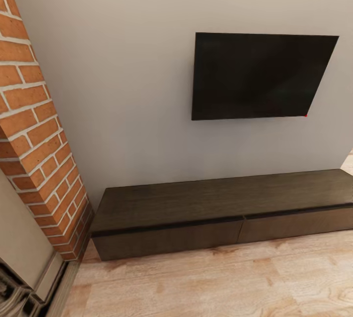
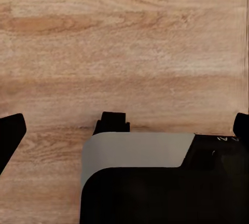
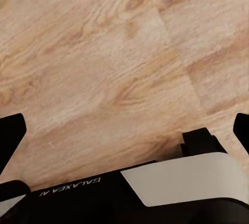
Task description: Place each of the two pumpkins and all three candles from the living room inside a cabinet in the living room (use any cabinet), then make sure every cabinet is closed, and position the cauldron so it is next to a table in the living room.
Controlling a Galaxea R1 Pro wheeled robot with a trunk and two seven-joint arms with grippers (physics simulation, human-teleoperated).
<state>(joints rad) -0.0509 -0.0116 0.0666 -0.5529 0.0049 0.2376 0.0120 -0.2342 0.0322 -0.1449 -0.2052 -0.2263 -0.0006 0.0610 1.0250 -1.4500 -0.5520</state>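
Black-and-grey body (image 3: 171, 187), "GALAXEA" lettering (image 3: 70, 189)

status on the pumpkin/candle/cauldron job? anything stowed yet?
Can't confirm anything stowed. The cabinet has both drawer fronts shut, so its inside is hidden. In hand: nothing; the left tool and right tool are open over bare wooden floor. Judged left: pumpkins, candles and cauldron, unless some are already inside.

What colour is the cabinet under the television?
Dark brown cabinet, seen best in the head view.
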